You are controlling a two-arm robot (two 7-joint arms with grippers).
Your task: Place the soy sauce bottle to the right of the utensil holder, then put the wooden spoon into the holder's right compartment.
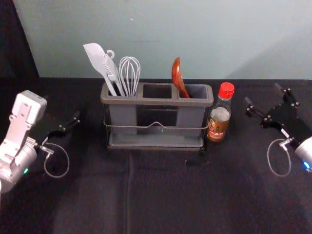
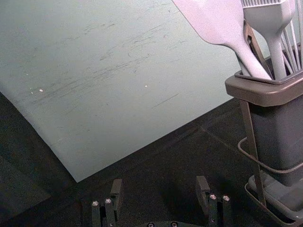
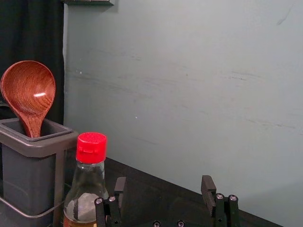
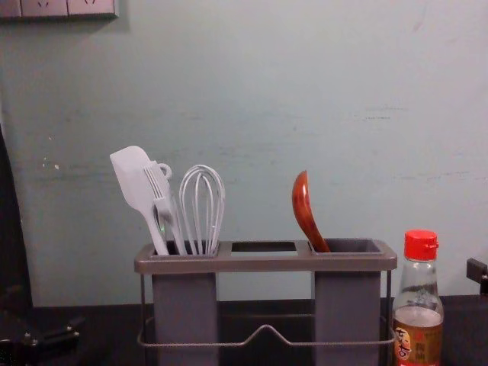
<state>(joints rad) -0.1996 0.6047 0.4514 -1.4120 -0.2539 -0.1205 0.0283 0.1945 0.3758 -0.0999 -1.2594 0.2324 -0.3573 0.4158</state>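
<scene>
Two for two by my read: both placements look done, with nothing left except maybe parking. The table [image 1: 165, 204] has creased black cloth over it. On that sits the utensil holder [image 1: 156, 101], smooth grey-brown with rounded corners and a thin bent wire rail. Left claw [image 2: 159, 182] is spread and empty off the holder's left side; right claw [image 3: 164, 180] is spread and empty too, out past the bottle. The soy sauce bottle [image 1: 219, 119] stands upright just right of the holder (can't tell if they touch), clear body tapering to a ridged red cap. Over in the left compartment there's a flat, matte spatula [image 1: 97, 59] and a loopy whisk [image 1: 129, 75]. Last, the wooden spoon [image 1: 179, 78] leans in the right compartment [image 1: 197, 91], round bowl up, glossy with reddish grain.
</scene>
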